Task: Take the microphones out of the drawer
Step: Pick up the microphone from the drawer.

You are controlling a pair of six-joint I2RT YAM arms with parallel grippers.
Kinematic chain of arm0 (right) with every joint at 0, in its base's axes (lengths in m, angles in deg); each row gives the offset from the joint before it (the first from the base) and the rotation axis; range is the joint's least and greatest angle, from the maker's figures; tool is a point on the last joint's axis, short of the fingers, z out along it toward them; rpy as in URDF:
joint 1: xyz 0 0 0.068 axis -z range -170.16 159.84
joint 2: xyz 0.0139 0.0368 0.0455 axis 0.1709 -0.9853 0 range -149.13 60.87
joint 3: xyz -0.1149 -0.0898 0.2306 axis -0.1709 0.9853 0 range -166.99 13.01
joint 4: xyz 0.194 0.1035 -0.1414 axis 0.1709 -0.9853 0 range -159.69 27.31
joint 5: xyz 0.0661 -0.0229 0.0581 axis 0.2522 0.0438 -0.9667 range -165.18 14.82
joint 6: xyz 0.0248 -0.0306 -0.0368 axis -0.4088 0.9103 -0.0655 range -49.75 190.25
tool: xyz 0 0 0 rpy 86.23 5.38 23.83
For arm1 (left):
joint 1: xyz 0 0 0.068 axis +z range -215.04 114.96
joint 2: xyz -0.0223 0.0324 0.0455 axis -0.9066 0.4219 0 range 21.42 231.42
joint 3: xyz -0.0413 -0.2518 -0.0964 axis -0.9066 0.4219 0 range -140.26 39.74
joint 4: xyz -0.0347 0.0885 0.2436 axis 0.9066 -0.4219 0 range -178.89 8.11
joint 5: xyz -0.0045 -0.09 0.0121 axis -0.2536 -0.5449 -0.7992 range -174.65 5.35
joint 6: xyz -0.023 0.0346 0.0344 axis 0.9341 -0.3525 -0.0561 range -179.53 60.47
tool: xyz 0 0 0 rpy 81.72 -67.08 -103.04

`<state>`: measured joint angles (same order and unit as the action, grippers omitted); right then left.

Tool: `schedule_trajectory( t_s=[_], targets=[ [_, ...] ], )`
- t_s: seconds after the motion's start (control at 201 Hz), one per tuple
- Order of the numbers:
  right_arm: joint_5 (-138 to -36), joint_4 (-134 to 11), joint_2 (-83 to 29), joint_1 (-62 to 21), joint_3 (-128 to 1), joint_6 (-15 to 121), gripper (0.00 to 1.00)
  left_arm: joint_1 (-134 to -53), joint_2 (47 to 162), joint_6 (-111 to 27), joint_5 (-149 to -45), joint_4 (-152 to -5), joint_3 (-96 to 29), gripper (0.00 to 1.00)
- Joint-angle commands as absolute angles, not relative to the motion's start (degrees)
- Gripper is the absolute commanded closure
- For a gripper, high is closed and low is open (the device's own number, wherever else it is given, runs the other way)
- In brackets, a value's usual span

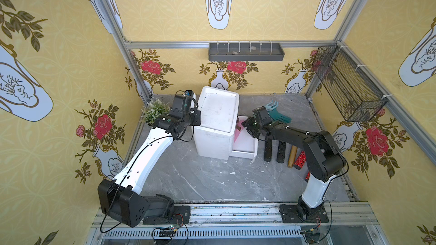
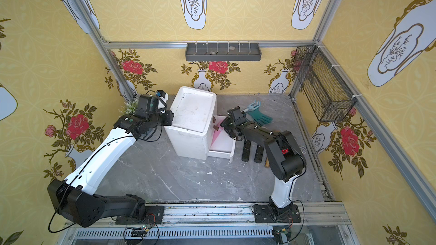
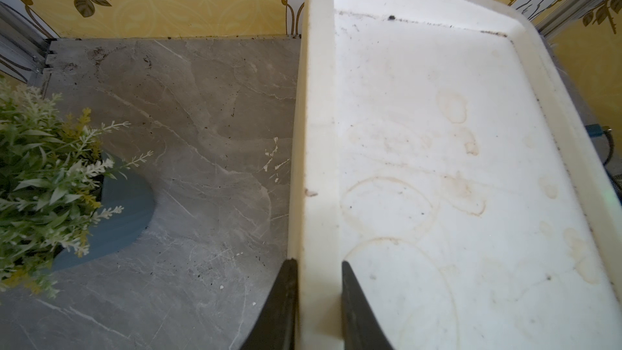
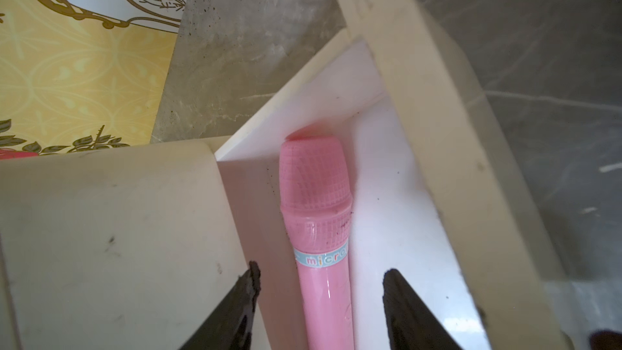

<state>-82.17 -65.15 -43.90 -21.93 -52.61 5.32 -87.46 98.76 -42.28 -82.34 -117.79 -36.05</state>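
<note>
1. Nearest the camera, at the bottom of both top views, there's the metal rail with both arms' bases.
2. Moving up to mid-frame, the drawer point(image 1: 243, 154) sticks out of the bottom of the white cabinet point(image 1: 218, 111) toward the right. So the opening step looks done to me.
3. Some dark rolls point(image 1: 267, 149) lie on the bench just right of the drawer, not involved.
4. The pink microphone point(image 4: 316, 196) lies flat on the drawer floor, with its head toward a drawer corner. It's not out yet.
5. The right tool point(image 4: 322, 270) hangs right over it with its jaws spread, one on each side of the handle. They aren't pinching it, so it's holding nothing.
6. On the cabinet's left side, the left tool point(image 3: 318, 262) is clenched on the raised rim of the cabinet top. My guess is it's bracing the cabinet.
7. Farther back there's a teal glove point(image 1: 279, 116) behind the right arm and a small plant point(image 1: 154, 110) to the upper left of the cabinet.
8. I'd call it roughly halfway. What's left is closing on the handle, lifting, and clearing the drawer walls.
</note>
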Motion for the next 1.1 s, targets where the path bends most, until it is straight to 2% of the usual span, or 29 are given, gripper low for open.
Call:
schedule_trajectory(
  t_s=[0.0,0.473,0.787,1.09],
  targets=[
    [-82.44,-62.89,-45.3,-22.29,-53.73,4.07,0.39,-87.54,99.39,-40.6,-85.96,-122.31,-34.97,1.0],
    [-84.22,-65.62,-50.97,-23.97,-57.89,2.84,0.39,-87.49,98.8,-40.46,-85.83,-121.79,-34.26,1.0],
    [-83.76,-72.37,-54.72,-24.73,-62.44,5.08,0.4,-87.53,98.81,-40.37,-85.97,-121.51,-34.35,1.0],
    [-80.02,-77.56,-54.97,-25.36,-64.47,8.74,0.48,-87.54,98.84,-40.37,-85.86,-121.52,-34.26,1.0]
  ],
)
